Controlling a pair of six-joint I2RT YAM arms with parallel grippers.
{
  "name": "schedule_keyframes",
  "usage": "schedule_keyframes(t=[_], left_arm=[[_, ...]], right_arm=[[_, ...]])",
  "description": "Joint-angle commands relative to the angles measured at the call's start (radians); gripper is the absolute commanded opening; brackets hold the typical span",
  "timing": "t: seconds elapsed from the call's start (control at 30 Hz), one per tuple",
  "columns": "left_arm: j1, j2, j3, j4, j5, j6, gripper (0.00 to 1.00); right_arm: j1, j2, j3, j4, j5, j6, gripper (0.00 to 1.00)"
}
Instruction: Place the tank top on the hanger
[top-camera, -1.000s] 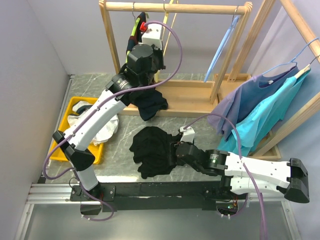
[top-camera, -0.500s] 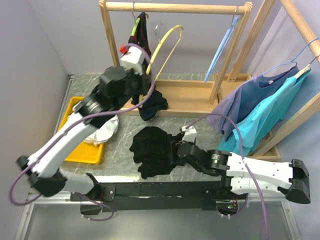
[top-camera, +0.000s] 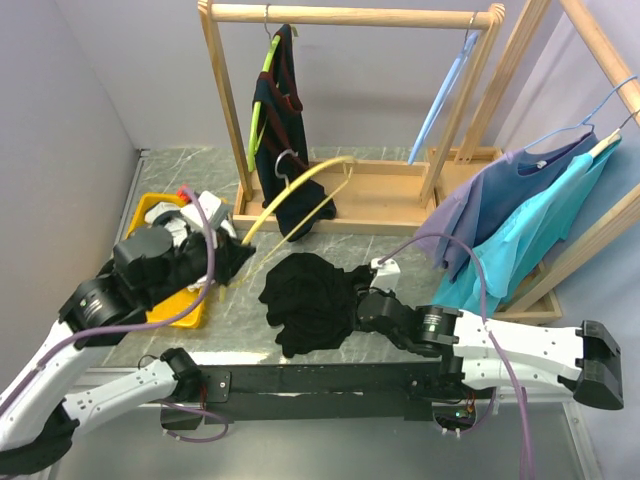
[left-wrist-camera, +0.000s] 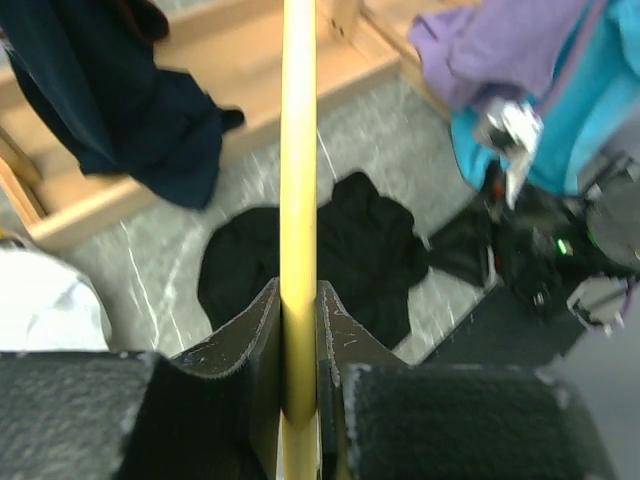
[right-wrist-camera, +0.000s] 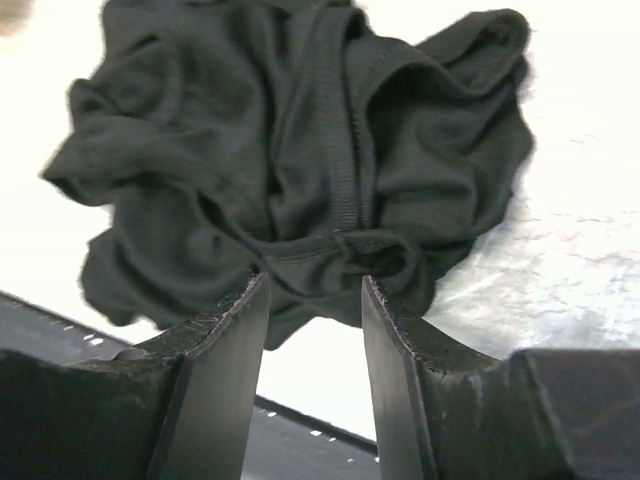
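The black tank top (top-camera: 305, 295) lies crumpled on the marble table; it also shows in the left wrist view (left-wrist-camera: 360, 250) and the right wrist view (right-wrist-camera: 300, 150). My left gripper (top-camera: 235, 255) is shut on one end of the yellow hanger (top-camera: 300, 190), which slants up and right over the table, its metal hook near the rack base. In the left wrist view the hanger bar (left-wrist-camera: 299, 150) runs straight up from the shut gripper (left-wrist-camera: 299, 300). My right gripper (top-camera: 352, 305) is open at the top's right edge, the jaws above the cloth with nothing between them.
A wooden rack (top-camera: 350, 15) at the back holds a navy garment with red trim (top-camera: 275, 110) and a light-blue hanger (top-camera: 445, 90). A yellow bin (top-camera: 150, 215) with white cloth (top-camera: 205, 215) is at the left. Purple and teal garments (top-camera: 520, 210) hang at the right.
My left arm has swung down and left from the rack, carrying the yellow hanger off the rail and holding it well above the table. The right gripper has barely moved.
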Motion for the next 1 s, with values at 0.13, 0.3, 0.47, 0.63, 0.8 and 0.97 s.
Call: schedule_keyframes(t=[0.13, 0.3, 0.47, 0.63, 0.8, 0.97], left_arm=[[-0.004, -0.085, -0.044, -0.115, 0.065, -0.05, 0.01], [-0.004, -0.143, -0.084, -0.151, 0.118, -0.061, 0.01], [-0.004, -0.177, -0.076, -0.174, 0.149, -0.081, 0.01], [-0.004, -0.186, -0.065, -0.24, 0.18, -0.11, 0.01], [-0.003, -0.22, -0.052, -0.298, 0.16, -0.135, 0.01], [-0.004, -0.232, 0.025, -0.342, 0.157, -0.13, 0.01]], right_arm=[[-0.09, 0.064, 0.048, 0.036, 0.024, -0.064, 0.46], [-0.108, 0.043, -0.015, 0.031, -0.014, -0.035, 0.54], [-0.127, 0.055, -0.089, 0.114, -0.085, -0.003, 0.49], [-0.162, 0.093, -0.098, 0.146, -0.091, 0.003, 0.45], [-0.188, 0.101, -0.101, 0.158, -0.09, -0.009, 0.24], [-0.19, 0.017, 0.021, 0.037, 0.001, -0.033, 0.0]])
